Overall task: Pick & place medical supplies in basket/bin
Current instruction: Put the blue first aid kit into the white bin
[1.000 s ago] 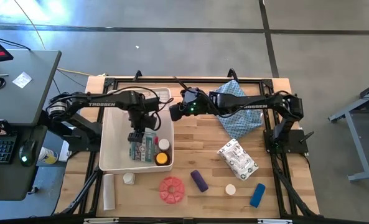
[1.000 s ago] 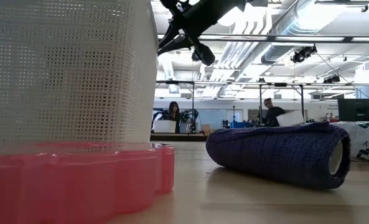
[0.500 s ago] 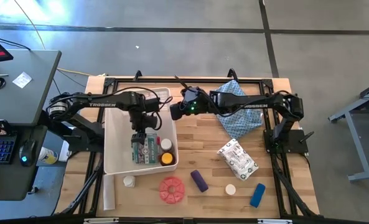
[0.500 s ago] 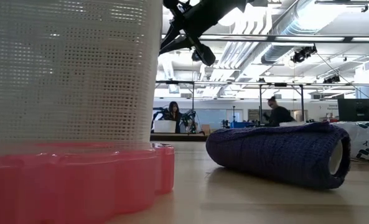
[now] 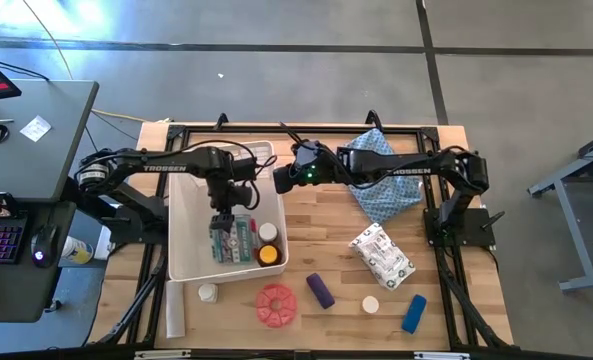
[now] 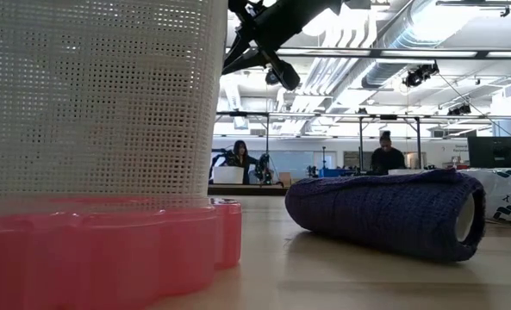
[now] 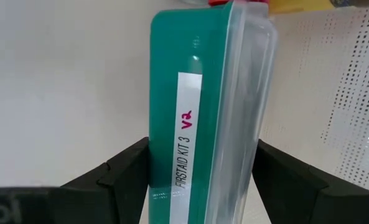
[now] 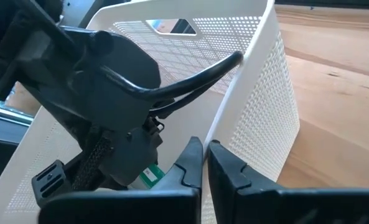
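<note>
The white lattice bin (image 5: 181,215) stands at the table's left-middle. My left gripper (image 5: 222,218) is down inside it, holding a green-white packet (image 5: 232,240) printed "FIRSTAID KIT 3". An amber yellow-capped bottle (image 5: 266,255) and a white-capped jar (image 5: 267,232) also lie in the bin. My right gripper (image 5: 280,182) is at the bin's right wall, shut on its rim. A red disc (image 5: 275,304), purple cylinder (image 5: 320,290), blue cylinder (image 5: 413,313), white printed packet (image 5: 381,255) and two white jars (image 5: 370,304) (image 5: 207,292) lie on the table. My left gripper pinches the green-white packet (image 7: 196,149) between its two fingers (image 7: 125,171), one on each long side, coming from above and pointing down into the bin. Whether the packet rests on the bin floor I cannot tell. My right gripper pinches the top edge of the bin's right wall (image 8: 216,134) near its far corner, one finger (image 8: 190,158) inside the bin and one outside, reaching in from the table's right. The bin stays on the table.
A blue patterned cloth (image 5: 381,180) lies at the far right, under my right arm. A white cylinder (image 5: 175,308) lies near the table's near-left corner. Bare wood shows between the bin and the white printed packet. In the low view, people sit in the room behind.
The bin has slid a little toward the table's right and near edges, held at its rim by my right gripper. My left gripper, still holding the green-white packet, has moved slightly toward the near edge inside the bin.
</note>
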